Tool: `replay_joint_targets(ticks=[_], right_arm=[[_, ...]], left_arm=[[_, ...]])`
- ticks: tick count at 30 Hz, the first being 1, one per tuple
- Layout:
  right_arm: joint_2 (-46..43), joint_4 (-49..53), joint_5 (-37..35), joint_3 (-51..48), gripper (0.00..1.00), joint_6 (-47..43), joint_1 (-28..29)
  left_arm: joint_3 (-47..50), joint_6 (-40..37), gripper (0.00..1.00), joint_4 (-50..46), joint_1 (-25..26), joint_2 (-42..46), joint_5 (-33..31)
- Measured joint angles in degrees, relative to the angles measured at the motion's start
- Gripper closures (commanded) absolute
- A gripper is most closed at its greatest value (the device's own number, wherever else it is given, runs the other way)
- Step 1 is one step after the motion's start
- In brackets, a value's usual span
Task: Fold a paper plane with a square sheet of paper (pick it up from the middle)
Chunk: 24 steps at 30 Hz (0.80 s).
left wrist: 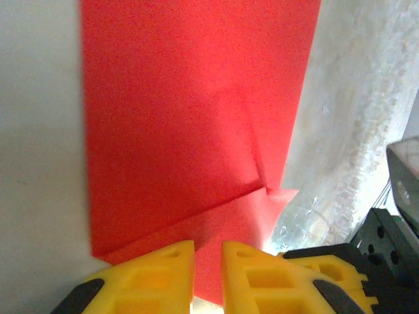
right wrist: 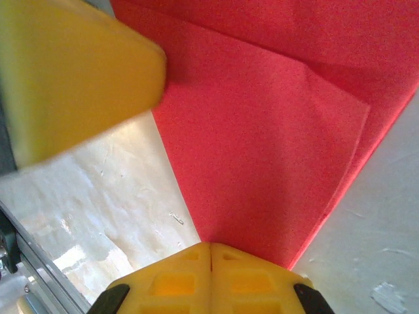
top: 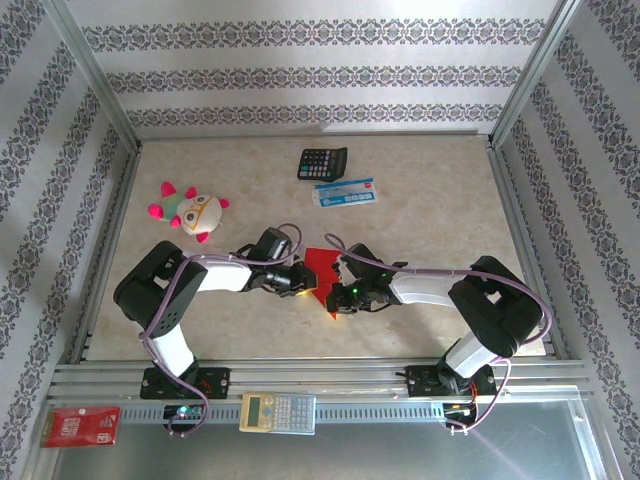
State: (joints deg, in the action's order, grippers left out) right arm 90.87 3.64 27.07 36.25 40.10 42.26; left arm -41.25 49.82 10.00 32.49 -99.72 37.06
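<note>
Location: square sheet of paper [top: 322, 272], part-folded into wedge, flat on desk [top: 440, 200], mid-width, toward near edge, between both arms.

Right jaws clenched at paper's narrow point; pinching or only pressing, cannot tell. Left jaws slightly parted at paper's left edge, no clamp evident.

Risks:
- unheld left flap may spring open
- drag by right jaws could skew crease or tear thin point
- jaws near each other, may collide

Long axis roughly far-to-near, leaning slightly right. Narrow point toward near edge, wide end toward far edge.
</note>
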Motion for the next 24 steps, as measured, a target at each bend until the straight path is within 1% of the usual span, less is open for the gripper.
replay_joint_targets(ticks=[4,8,11,15,19,20,21,24], right_arm=[[0.0,0.22,-0.02,0.0,1.0,-0.42,0.0],[-0.31,0.57,-0.2,-0.04,1.0,-1.05,0.0],[-0.83,1.09,-0.26,-0.28,1.0,-1.4,0.0],[-2.03,3.85,-0.83,-0.15,1.0,-3.43,0.5],[-3.69,10.62,-2.1,1.09,1.0,-7.69,2.27],[-4.39,12.46,-2.19,1.14,0.98,-8.79,2.71],[-5.68,14.95,-2.19,1.14,0.94,-9.94,3.13],[-12.13,19.34,-3.34,1.14,0.76,-11.96,2.89]], left_arm=[[-1.14,-1.53,0.8,-1.64,-2.86,-0.57,0.57],[-2.67,-3.02,0.8,-3.45,-4.52,-1.53,1.7],[-2.86,-3.8,0.79,-3.61,-7.19,-1.57,1.77],[-2.78,-4.7,0.72,-4.66,-10.6,0.48,0.0],[-0.39,-4.55,0.62,-4.87,-11.13,7.54,-0.72],[0.46,-4.55,0.59,-5.01,-11.06,9.6,-0.76],[1.6,-4.44,0.55,-5.33,-10.82,12.33,-1.27],[4.74,-4.46,0.44,-7.26,-9.38,20.0,-3.34]])
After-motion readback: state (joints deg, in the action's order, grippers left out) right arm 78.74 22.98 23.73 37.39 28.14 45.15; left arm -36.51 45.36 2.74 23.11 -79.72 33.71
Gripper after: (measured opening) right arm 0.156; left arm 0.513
